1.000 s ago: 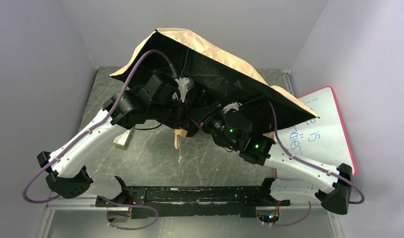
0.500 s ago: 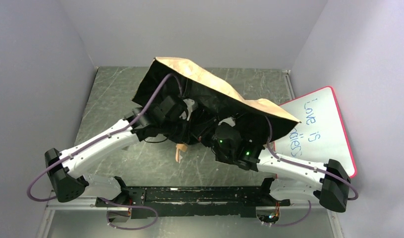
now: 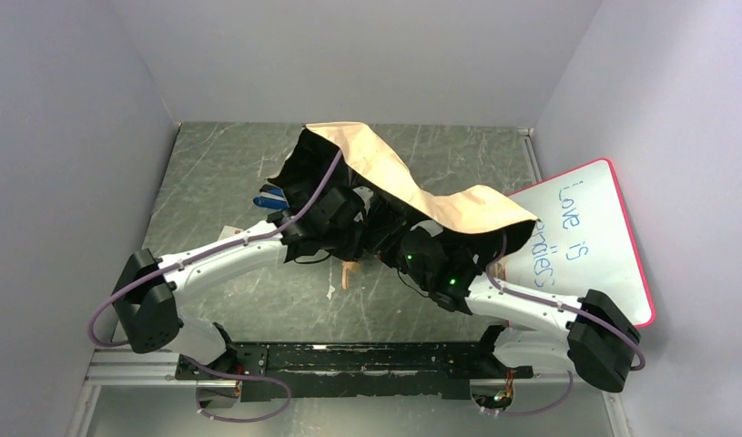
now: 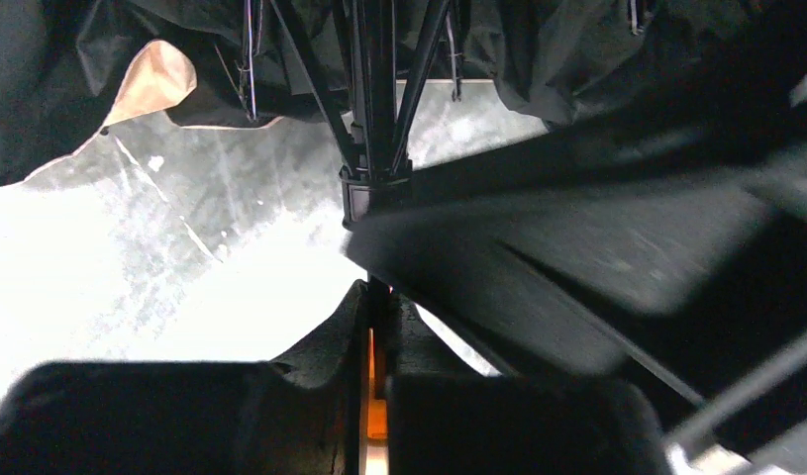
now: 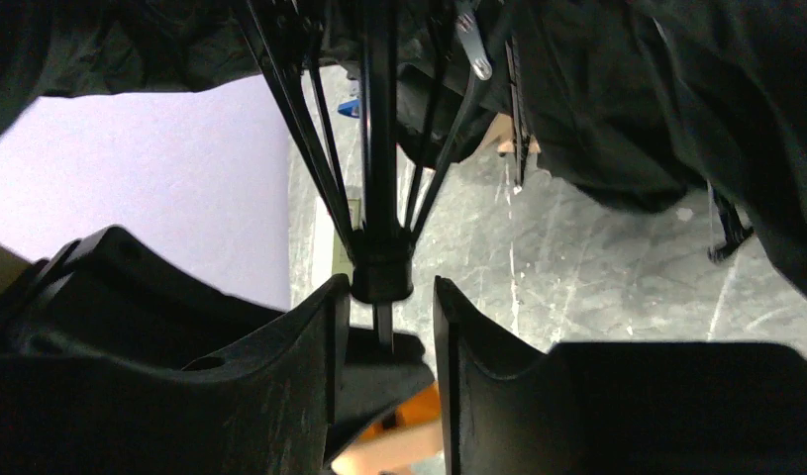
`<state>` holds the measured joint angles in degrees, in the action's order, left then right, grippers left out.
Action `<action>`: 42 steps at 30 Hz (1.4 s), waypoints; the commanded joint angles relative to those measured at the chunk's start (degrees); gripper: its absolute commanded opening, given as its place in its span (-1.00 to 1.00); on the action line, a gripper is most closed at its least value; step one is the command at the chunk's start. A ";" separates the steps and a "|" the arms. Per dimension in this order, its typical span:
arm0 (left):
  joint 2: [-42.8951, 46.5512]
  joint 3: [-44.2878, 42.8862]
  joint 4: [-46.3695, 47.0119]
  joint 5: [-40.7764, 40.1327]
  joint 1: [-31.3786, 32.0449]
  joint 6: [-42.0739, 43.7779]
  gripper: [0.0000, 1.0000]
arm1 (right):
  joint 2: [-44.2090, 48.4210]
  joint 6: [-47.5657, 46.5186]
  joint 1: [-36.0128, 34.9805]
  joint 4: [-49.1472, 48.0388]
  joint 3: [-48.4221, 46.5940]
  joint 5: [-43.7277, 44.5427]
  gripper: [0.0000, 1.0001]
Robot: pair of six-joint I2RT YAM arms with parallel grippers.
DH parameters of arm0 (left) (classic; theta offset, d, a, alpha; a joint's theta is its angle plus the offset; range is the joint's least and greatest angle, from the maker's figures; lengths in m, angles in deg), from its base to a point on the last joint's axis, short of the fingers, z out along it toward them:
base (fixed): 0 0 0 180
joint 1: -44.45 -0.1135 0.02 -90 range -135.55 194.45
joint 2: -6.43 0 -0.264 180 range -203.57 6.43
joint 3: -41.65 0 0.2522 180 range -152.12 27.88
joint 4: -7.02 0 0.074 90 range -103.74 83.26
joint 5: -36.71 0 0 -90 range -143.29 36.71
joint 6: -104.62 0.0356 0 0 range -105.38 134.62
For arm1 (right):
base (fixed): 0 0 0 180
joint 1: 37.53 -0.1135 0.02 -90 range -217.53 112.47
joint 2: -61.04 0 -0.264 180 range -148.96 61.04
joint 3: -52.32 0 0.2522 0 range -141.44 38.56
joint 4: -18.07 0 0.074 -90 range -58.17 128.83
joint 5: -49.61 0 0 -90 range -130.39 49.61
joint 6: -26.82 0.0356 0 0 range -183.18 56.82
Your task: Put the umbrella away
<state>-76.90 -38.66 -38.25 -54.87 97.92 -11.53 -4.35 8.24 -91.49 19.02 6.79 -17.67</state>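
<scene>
Cream-beige folding umbrella (image 3: 412, 182) at frame centre: its shaft (image 4: 378, 297) is clamped by closed left fingers (image 4: 352, 332) and straddled by parted right fingers (image 5: 332, 327).

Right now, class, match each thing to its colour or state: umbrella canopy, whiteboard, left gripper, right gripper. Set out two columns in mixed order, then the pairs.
1 umbrella canopy
2 whiteboard
3 left gripper
4 right gripper

A jaws apart, either side of the slider collar
B red-edged, with blue writing
C crumpled, cream outside, black inside
D shut on the thin shaft

Pairs: 1-C, 2-B, 3-D, 4-A
</scene>
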 commanded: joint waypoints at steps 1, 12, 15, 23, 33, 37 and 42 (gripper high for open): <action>-1.98 0.72 5.35 -7.67 -1.47 0.24 -0.91 | 3.36 -2.46 1.73 0.74 2.70 0.73 -0.12; -8.25 1.24 9.24 -6.76 -1.73 0.64 -0.91 | 12.51 -1.87 2.63 9.12 7.83 2.16 0.20; -9.58 1.44 10.15 -6.44 -2.03 0.77 -0.90 | 15.42 -2.54 2.65 12.31 9.25 2.90 0.20; -11.22 0.15 10.94 -5.28 -2.60 1.48 -0.91 | 20.98 -5.28 2.86 14.90 13.13 -0.15 0.20; -7.76 1.27 17.76 5.95 -2.44 3.74 -0.91 | 7.53 -13.70 3.10 8.26 11.14 -11.46 0.21; -6.38 1.99 19.28 8.51 -2.44 3.12 -0.90 | 2.54 -12.51 3.41 9.93 8.07 -11.41 0.30; -6.04 1.93 17.65 4.75 -2.51 0.96 -0.90 | 3.14 -14.81 3.65 6.85 8.09 -13.75 0.30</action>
<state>-85.31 -36.39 -23.71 -49.43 95.50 -8.89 -2.07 -3.91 -88.34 28.61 15.95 -29.23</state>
